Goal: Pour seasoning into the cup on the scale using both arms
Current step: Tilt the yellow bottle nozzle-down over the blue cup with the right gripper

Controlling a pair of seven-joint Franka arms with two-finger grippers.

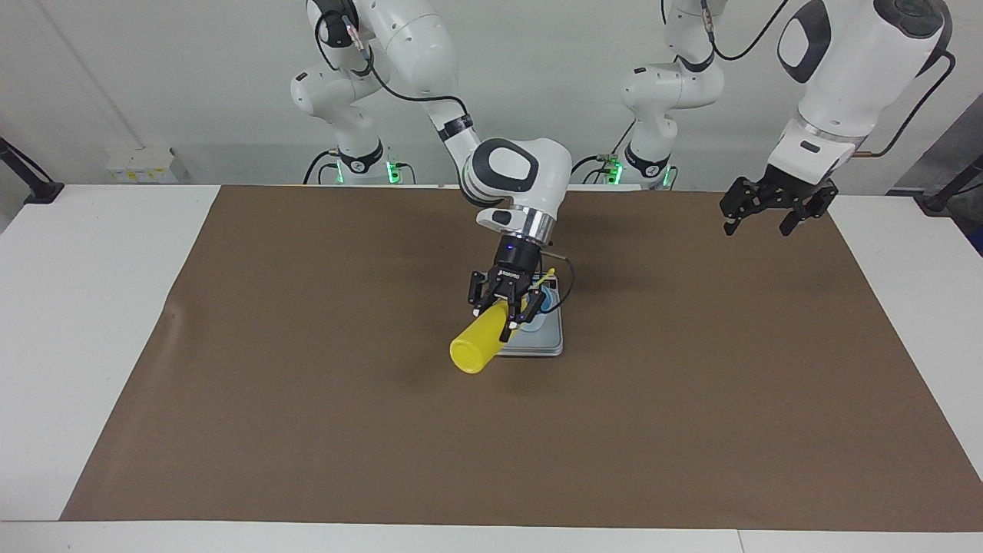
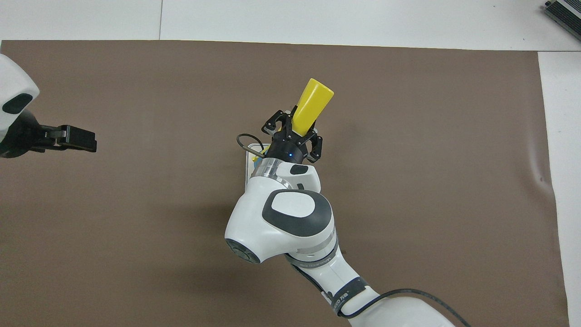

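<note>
Your right gripper [image 1: 501, 313] clamps the tilted seasoning [image 1: 478, 347] over the cup [image 1: 537, 301] on the scale [image 1: 541, 338], mid-table; left gripper [image 1: 772, 211] waits, spread wide, empty.

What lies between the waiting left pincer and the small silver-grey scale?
Only bare brown paper mat, shown in the facing view, separates the left pincer from the silver-grey scale.
</note>
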